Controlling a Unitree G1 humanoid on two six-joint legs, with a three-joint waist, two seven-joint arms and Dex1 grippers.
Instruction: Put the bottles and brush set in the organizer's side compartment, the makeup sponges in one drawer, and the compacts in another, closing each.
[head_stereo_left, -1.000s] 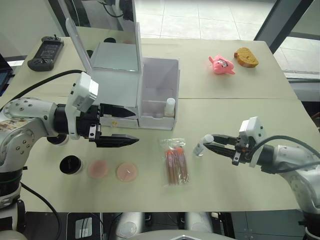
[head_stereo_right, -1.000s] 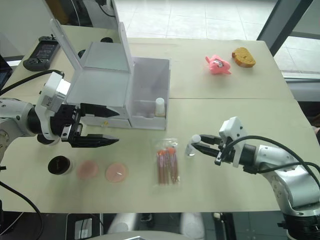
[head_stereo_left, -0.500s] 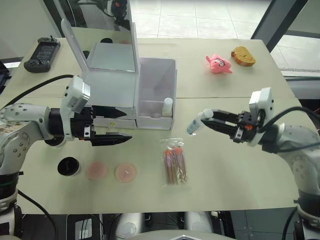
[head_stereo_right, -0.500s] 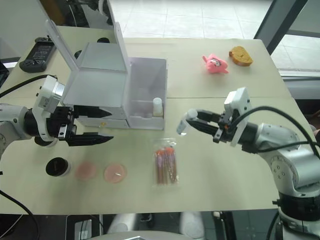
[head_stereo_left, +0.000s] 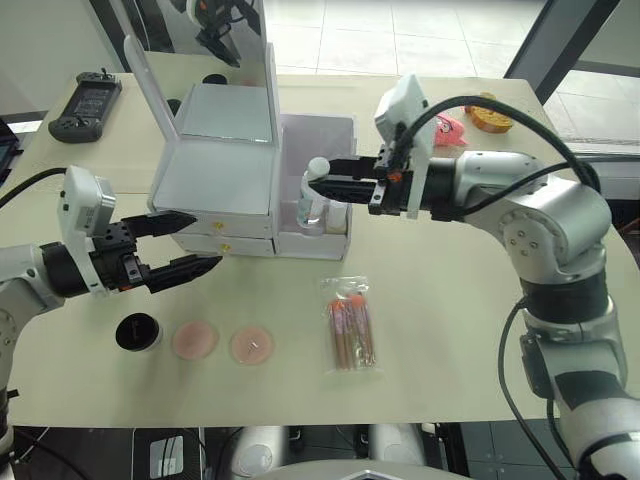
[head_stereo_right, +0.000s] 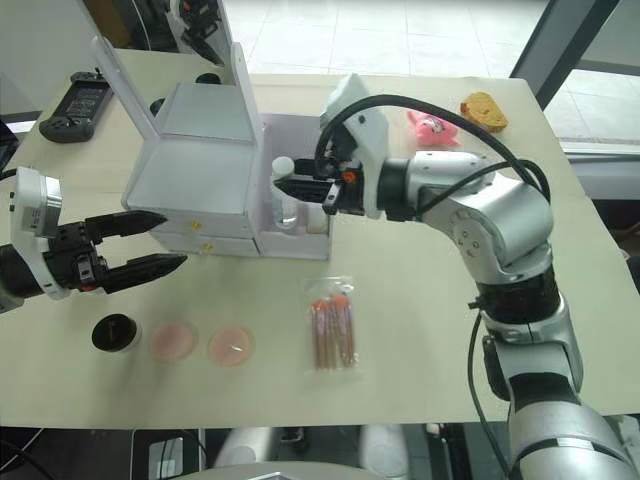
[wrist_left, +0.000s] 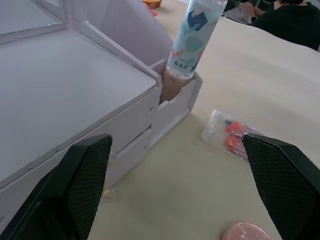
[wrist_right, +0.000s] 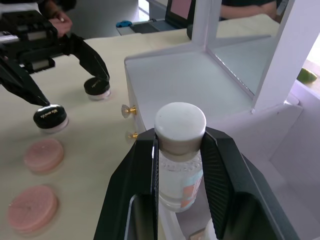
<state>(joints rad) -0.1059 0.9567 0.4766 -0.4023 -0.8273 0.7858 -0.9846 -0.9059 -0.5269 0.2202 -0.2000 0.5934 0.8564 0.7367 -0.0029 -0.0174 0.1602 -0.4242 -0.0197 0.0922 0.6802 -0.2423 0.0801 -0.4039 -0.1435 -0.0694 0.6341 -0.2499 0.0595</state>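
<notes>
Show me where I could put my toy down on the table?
Bare table lies right of the brush packet, below the right arm. It is crowded by the organizer, and near the pink sponges and left tool.

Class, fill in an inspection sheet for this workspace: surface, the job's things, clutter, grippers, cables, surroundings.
Surface: beige table.
Job's things: pale grey-white organizer, mirror lid up, both gold-knobbed drawers shut; white-capped beige bottle in its side compartment; clear packet of brown-handled brushes, two pink sponge discs and one black-lidded compact on the table in front of the organizer; a second compact near the left fingers.
Clutter: pink plush toy, brown bread-like item, black handheld controller.
Grippers: right gripper clamps the clear blue-labelled bottle over the side compartment; left gripper open, empty.
Cables: black, along both arms.
Surroundings: tiled floor.
</notes>
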